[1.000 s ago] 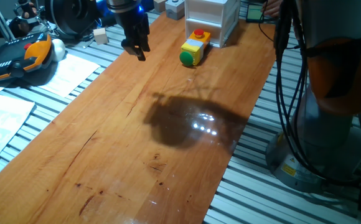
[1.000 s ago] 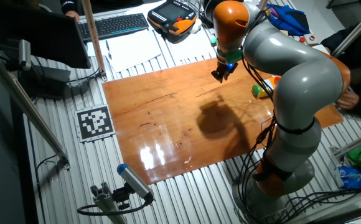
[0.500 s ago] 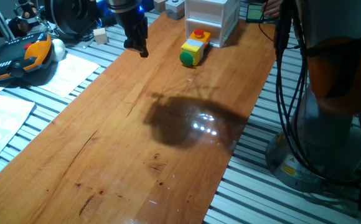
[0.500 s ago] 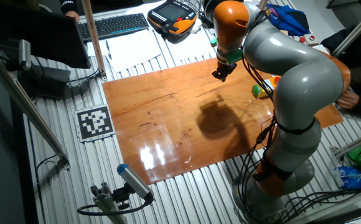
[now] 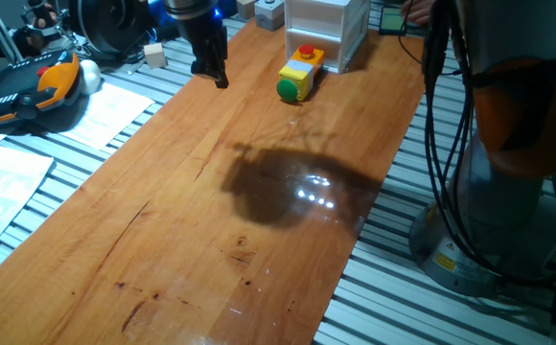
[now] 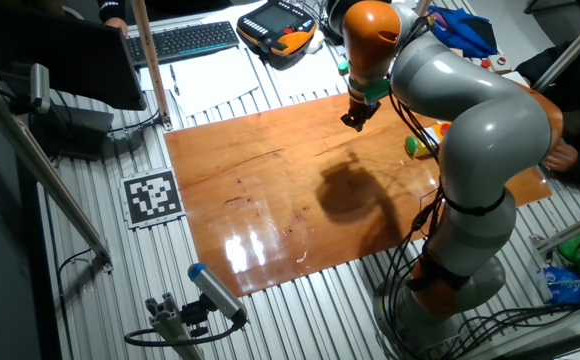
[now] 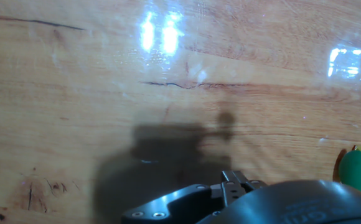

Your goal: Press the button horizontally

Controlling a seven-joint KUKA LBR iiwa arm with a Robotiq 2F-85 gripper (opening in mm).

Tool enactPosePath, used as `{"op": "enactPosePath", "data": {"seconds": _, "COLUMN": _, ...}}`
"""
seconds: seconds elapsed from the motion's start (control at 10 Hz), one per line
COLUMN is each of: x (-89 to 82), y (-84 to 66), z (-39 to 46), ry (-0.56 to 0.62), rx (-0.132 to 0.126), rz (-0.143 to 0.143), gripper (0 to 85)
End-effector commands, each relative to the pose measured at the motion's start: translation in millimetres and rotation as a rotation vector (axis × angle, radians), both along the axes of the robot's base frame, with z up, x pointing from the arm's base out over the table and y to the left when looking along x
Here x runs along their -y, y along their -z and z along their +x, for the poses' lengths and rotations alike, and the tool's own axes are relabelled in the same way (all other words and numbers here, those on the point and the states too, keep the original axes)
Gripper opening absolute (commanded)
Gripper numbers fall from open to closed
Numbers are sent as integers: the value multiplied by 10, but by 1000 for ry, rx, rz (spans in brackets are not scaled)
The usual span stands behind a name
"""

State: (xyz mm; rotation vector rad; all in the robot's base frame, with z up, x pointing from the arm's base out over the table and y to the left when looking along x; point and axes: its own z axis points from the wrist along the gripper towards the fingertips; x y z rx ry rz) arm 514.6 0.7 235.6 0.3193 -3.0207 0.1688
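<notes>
The green dome button (image 5: 287,90) sticks out sideways from the near end of a small yellow box (image 5: 303,69) at the far end of the wooden table. A smaller red button (image 5: 306,52) sits on top of the box. My gripper (image 5: 211,75) hangs well above the wood to the left of the button, apart from it. In the other fixed view the gripper (image 6: 355,120) is left of the button (image 6: 411,146), which the arm partly hides. In the hand view the button (image 7: 358,170) shows at the right edge. No view shows a gap between my fingertips.
A white drawer unit (image 5: 326,29) stands right behind the yellow box. A teach pendant (image 5: 29,91) and papers (image 5: 105,110) lie left of the wooden board (image 5: 259,192). The arm's base (image 5: 508,192) and cables stand to the right.
My gripper has closed over the last second. It has held still for the last half second. The button has not moved.
</notes>
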Motion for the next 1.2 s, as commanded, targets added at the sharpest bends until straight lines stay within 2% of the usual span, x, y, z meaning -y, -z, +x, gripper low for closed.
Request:
{"op": "enactPosePath", "data": {"seconds": 0.0, "x": 0, "y": -1, "z": 0, "ry": 13, "rx": 2, "rz": 0, "gripper": 0}}
{"op": "enactPosePath", "data": {"seconds": 0.1, "x": 0, "y": -1, "z": 0, "ry": 36, "rx": 32, "rz": 23, "gripper": 0}}
{"op": "enactPosePath", "data": {"seconds": 0.2, "x": 0, "y": -1, "z": 0, "ry": 68, "rx": 36, "rz": 73, "gripper": 0}}
{"op": "enactPosePath", "data": {"seconds": 0.3, "x": 0, "y": -1, "z": 0, "ry": 83, "rx": 12, "rz": 103, "gripper": 0}}
{"op": "enactPosePath", "data": {"seconds": 0.4, "x": 0, "y": -1, "z": 0, "ry": 97, "rx": 9, "rz": 108, "gripper": 0}}
{"op": "enactPosePath", "data": {"seconds": 0.5, "x": 0, "y": -1, "z": 0, "ry": 100, "rx": 19, "rz": 74, "gripper": 0}}
{"op": "enactPosePath", "data": {"seconds": 0.6, "x": 0, "y": -1, "z": 0, "ry": 114, "rx": 39, "rz": 68, "gripper": 0}}
{"op": "enactPosePath", "data": {"seconds": 0.7, "x": 0, "y": -1, "z": 0, "ry": 131, "rx": 43, "rz": 70, "gripper": 0}}
{"op": "enactPosePath", "data": {"seconds": 0.9, "x": 0, "y": -1, "z": 0, "ry": 156, "rx": 34, "rz": 53, "gripper": 0}}
{"op": "enactPosePath", "data": {"seconds": 1.0, "x": 0, "y": -1, "z": 0, "ry": 163, "rx": 40, "rz": 59, "gripper": 0}}
{"op": "enactPosePath", "data": {"seconds": 1.1, "x": 0, "y": -1, "z": 0, "ry": 152, "rx": 58, "rz": 59, "gripper": 0}}
